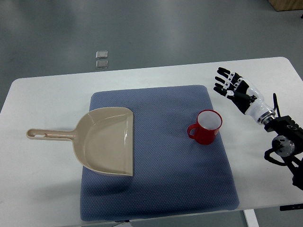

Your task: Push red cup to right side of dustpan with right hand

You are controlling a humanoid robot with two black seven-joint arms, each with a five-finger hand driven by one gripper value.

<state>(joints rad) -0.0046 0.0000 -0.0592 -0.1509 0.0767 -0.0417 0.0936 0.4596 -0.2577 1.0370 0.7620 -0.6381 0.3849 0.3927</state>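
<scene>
- The red cup [205,126] stands upright on the blue mat [156,189], right of the dustpan [105,141] and well apart from it, handle toward the dustpan.
- The right robot hand [233,87] hovers past the mat's far right corner, fingers spread, holding nothing.
- The cup looks rigid, light and apt to tip; a push low on its right wall seems safest, since the mat likely drags.

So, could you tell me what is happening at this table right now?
The robot's right hand hovers open over the white table, up and to the right of the red cup, not touching it. The cup stands upright on the blue mat, well right of the beige dustpan. Nothing is being held.
</scene>
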